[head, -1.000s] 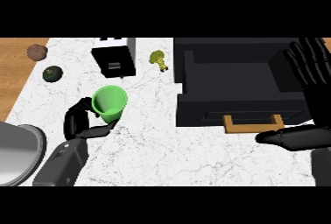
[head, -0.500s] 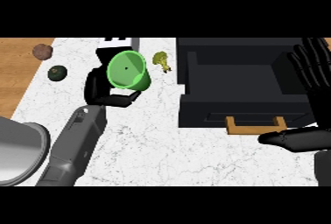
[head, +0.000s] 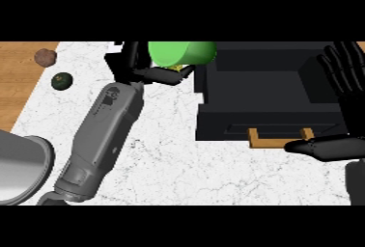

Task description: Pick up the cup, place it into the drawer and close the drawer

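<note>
the left hand (head: pixel 143 65) has its fingers curled round the green cup (head: pixel 182 52), holding it up just beside the left wall of the open black drawer (head: pixel 214 103), near the drawer's far left corner. the cup lies tipped on its side in the grasp and overlaps the drawer's left edge, so it is not yet clearly over the cavity. the right hand (head: pixel 345 65) shows at the drawer's right side, fingers straight and spread, grasping nothing; it looks to be resting. the drawer's wooden handle (head: pixel 279 139) sticks out of its front face.

the main risk, as i judge it: letting go now could set the cup on the drawer's left wall, so it tips out onto the marble counter (head: pixel 185 173) rather than into the drawer. the tilted cup could also roll once inside. well left of the drawer sit a dark green round thing (head: pixel 63 80) and a brown one (head: pixel 46 57), out of the way
</note>
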`<state>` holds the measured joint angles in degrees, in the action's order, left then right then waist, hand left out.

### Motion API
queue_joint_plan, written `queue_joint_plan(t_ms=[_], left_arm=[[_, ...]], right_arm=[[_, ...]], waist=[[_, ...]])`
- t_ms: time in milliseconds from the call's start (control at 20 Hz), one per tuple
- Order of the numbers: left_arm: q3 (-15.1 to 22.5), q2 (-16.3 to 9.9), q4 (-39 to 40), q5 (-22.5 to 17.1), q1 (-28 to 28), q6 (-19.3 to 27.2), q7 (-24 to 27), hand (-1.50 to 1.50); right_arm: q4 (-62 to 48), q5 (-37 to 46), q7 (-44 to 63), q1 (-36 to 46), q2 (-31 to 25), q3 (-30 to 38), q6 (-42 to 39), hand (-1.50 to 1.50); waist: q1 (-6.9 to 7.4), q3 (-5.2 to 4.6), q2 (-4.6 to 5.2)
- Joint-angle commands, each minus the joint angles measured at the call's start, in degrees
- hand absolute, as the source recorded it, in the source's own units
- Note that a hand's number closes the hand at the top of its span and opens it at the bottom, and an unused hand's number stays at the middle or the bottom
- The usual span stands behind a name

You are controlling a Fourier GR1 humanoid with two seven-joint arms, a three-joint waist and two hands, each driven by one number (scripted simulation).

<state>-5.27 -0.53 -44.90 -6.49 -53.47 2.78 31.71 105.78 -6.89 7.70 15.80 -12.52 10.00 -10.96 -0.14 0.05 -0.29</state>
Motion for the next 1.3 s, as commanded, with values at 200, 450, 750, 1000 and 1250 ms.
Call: queue_joint_plan(t_ms=[200,450,750,1000,1250], left_arm=[[4.03,0.52,5.56,-2.47,-15.95,11.25,-13.27,1.5],[9.57,0.53,15.77,-5.8,-23.54,17.17,-18.67,1.5],[16.57,0.53,24.61,-9.26,-23.23,18.34,-15.77,1.5],[21.94,0.53,28.51,-9.17,-24.72,12.47,-20.58,1.5],[26.21,0.53,28.58,-10.88,-21.79,11.47,-19.6,1.5]], right_arm=[[-1.18,-0.44,-3.08,-1.64,-0.63,0.77,-1.76,-1.5],[-1.77,0.52,-3.46,0.53,0.9,-0.88,-0.59,-1.5],[-0.83,-0.84,-1.81,2.47,0.19,-1.11,-1.48,-1.5],[-3.88,-1.34,-2.34,5.74,-0.62,-0.7,-2.29,-1.5],[-4.48,-0.21,-3.68,6.21,0.55,-3.0,-2.71,-1.5]], waist=[[-1.42,-0.01,0.49],[-3.18,0.03,0.94],[-5.4,0.05,1.54],[-7.05,0.1,2.19],[-9.38,0.1,2.84]])
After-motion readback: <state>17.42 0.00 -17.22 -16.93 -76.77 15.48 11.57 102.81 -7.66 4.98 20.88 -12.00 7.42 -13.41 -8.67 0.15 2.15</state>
